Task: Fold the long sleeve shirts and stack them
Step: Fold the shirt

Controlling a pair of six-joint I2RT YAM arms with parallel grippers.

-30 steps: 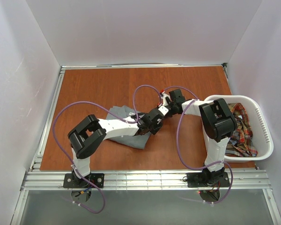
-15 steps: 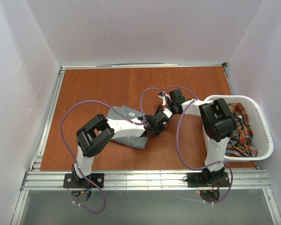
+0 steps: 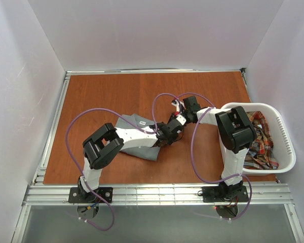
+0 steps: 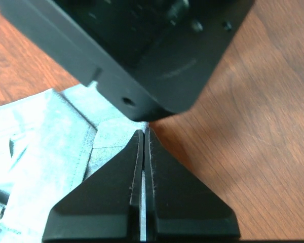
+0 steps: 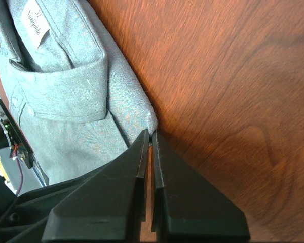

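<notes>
A plain grey shirt (image 3: 133,122) lies loosely bunched on a reddish-brown wooden tabletop (image 3: 101,96), a little left of its middle when seen from above. Its collar is turned up, and a small white neck label (image 5: 38,23) shows inside it. The left arm (image 3: 99,147) reaches over the shirt from the shirt's near left side and hides much of the cloth. The right arm (image 3: 234,130) bends in from the shirt's right. The two arms meet at the shirt's right edge. In the left wrist view, the left jaws are pressed tight together, with their tips at a corner of the grey cloth where it meets bare wood. A black housing (image 4: 142,45) sits just beyond those tips. In the right wrist view, the right jaws are drawn together with only a sliver of gap, and their tips touch the shirt's folded edge. It is not possible to tell whether either pair has caught any cloth. Well to the right of the grey shirt, a plaid shirt (image 3: 261,139) in red, navy and yellow lies heaped inside a white slotted laundry basket (image 3: 289,152). Purple cables (image 3: 71,126) loop above the shirt.
</notes>
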